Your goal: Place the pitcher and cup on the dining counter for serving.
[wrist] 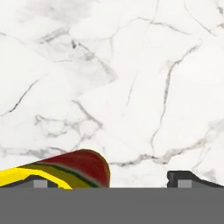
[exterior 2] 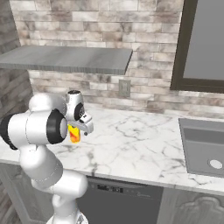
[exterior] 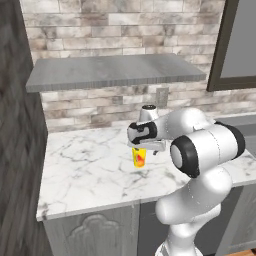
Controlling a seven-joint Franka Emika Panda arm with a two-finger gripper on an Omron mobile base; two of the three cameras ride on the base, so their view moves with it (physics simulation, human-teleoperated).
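Taking the cup [exterior: 139,157] as the landmark and reading the left base view from left to right: bare marble worktop [exterior: 85,170] lies left of the cup; the cup itself stands upright on that worktop, yellow with its red-orange mark facing the camera; directly above the cup hangs the gripper [exterior: 148,146], fingers spread wide and holding nothing; right of the cup bulks the arm's white elbow. In the right base view the cup [exterior 2: 74,134] sits half hidden behind the wrist, with the sink [exterior 2: 205,151] well apart to its right. In the hand view the cup [wrist: 74,170] shows beside the left fingertip [wrist: 37,181], off-centre; the right fingertip stands well clear of it.

The risks, as I judge them: the cup is not centred between the jaws, so a straight descent could land the left finger on the rim and tip or skid it; closing from this offset could shove it sideways rather than seat it; a smooth tumbler may also slip if gripped too near the lip.
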